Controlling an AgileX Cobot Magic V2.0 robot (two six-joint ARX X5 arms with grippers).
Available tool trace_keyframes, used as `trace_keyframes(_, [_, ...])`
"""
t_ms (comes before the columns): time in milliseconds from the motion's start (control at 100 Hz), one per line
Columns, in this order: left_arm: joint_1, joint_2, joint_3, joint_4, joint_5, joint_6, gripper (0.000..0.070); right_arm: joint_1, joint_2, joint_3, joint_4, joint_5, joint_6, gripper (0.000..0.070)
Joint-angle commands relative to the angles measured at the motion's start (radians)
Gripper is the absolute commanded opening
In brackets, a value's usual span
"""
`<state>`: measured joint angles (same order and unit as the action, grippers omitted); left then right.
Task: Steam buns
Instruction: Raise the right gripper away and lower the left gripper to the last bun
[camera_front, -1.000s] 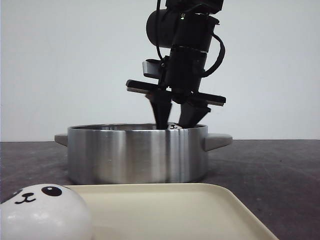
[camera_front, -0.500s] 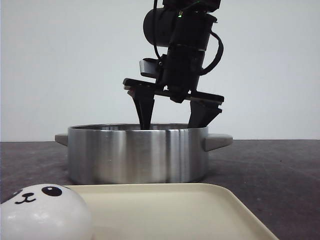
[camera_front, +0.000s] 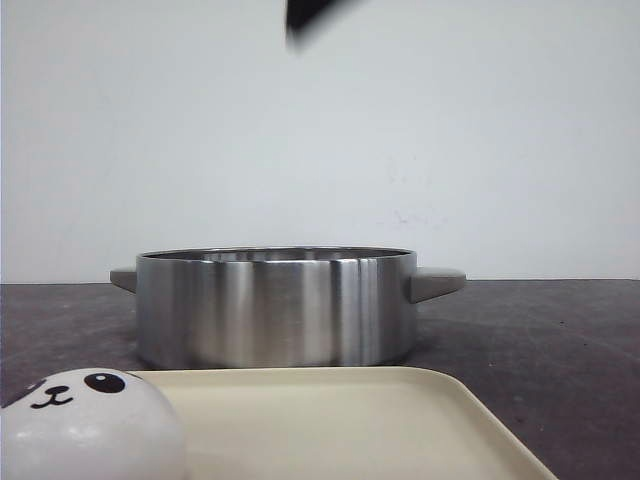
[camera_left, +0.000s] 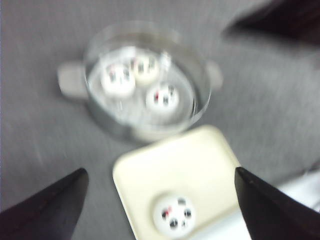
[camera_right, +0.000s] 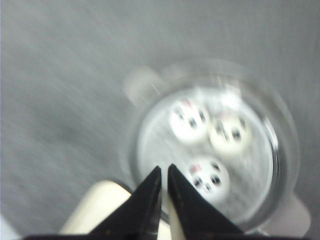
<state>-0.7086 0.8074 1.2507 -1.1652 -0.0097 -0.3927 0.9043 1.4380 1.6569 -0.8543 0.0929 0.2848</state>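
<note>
The left gripper (camera_left: 160, 205) is spread wide and empty, high over the tray (camera_left: 200, 155); the last bun (camera_left: 174, 215) lies between its fingers. The right gripper (camera_right: 164, 195) is nearly closed, holding nothing. Three buns (camera_left: 161, 97) seem (blurred) set in the pot (camera_left: 202, 107) beyond. The descent should be centred on the dome and the squeeze kept soft.

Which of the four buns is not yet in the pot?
The bun alone on the cream tray; the other three sit inside the steel pot.
</note>
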Motion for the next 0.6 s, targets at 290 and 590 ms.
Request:
trace_keyframes(290, [-0.109, 0.064, -0.372, 0.216, 0.15, -0.169, 0.0556, 0.265, -0.278, 0.021, -0.037, 0.34, 0.027, 0.001])
trace_keyframes(590, [-0.21, 0.257, -0.39, 0.268, 0.148, -0.17, 0.0557, 0.275, -0.317, 0.02, -0.169, 0.409, 0.08, 0.001])
